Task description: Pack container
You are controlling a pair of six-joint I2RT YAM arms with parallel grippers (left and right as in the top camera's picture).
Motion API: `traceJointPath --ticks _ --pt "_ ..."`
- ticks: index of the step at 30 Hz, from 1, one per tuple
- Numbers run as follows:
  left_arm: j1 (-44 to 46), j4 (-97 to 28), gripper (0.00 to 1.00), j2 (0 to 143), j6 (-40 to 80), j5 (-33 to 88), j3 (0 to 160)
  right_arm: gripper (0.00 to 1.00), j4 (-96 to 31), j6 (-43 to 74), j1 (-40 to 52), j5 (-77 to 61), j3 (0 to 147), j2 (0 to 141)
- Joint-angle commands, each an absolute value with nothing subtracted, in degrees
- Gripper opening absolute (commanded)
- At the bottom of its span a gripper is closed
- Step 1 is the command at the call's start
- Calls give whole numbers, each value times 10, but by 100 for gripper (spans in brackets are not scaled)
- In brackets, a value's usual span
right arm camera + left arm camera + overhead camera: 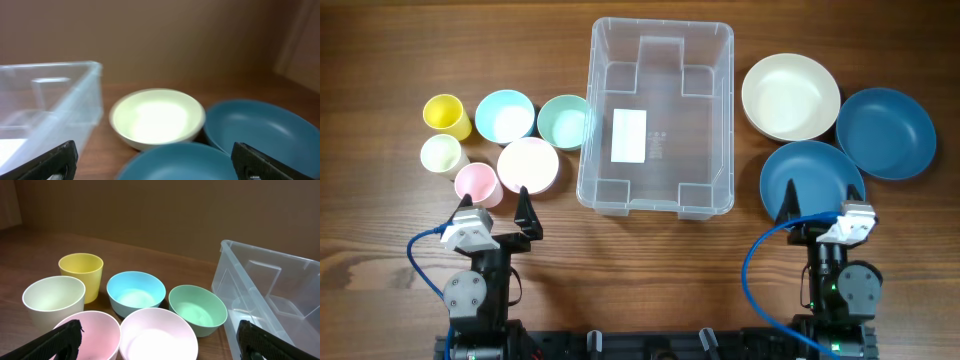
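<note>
Container (705, 120), white label (628, 136) on its floor, print illegible — left gripper (495, 200) and right gripper (818, 195) with fingers wide apart, empty

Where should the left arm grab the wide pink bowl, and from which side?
Probably its near rim, one finger inside and one outside, with the open left gripper coming down from above. The pink bowl stands upright, mouth up, with a thin wall. The pink cup, blue bowl and green bowl crowd its left and far sides; the near edge is free.
</note>
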State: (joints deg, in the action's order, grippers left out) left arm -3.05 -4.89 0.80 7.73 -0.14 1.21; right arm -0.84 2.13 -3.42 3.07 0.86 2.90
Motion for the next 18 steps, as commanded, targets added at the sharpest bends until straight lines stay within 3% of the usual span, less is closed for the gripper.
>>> traceJointPath --ticks 1,9,18 --pt "-27 -47 100 4 66 4 6 100 -18 32 -51 140 64 82" --pt "-27 -47 100 4 66 4 6 100 -115 51 -177 121 234 302" --pt "-27 -47 100 4 66 4 6 100 -208 39 -379 -176 377 564"
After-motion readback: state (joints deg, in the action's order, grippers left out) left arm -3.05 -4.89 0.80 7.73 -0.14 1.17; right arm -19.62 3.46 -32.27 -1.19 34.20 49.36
